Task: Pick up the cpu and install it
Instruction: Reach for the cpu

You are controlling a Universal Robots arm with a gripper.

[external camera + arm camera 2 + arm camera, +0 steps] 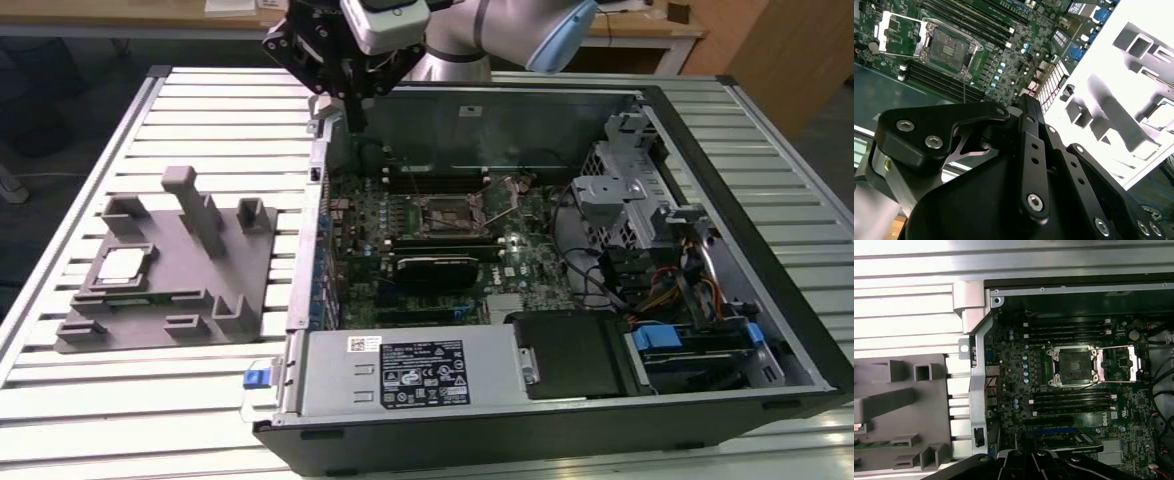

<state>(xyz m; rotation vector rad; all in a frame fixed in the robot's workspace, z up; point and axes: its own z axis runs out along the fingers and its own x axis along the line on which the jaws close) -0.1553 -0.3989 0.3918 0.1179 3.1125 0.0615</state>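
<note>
The cpu [120, 265], a small pale silver square, lies flat in a recess of the grey fixture [174, 290] on the exterior view's left; in the second wrist view the cpu [1160, 114] shows past the fixture's posts. My gripper [358, 122] hangs shut and holds nothing, above the back corner of the open computer case [561, 420], well away from the cpu. The motherboard's socket [447, 212] stands open with its metal frame lifted; both wrist views show the socket [1074, 367] [949, 47]. My gripper's black body [1026, 102] [1026, 456] fills the foreground in the wrist views.
The fixture has tall upright posts [194, 205] beside the cpu. Inside the case lie memory sticks [434, 178], a black card [434, 268], a drive cage [634, 190] and cables [667, 290]. The case's sheet-metal wall [318, 200] stands between the fixture and the motherboard. The slatted table [147, 400] carries everything.
</note>
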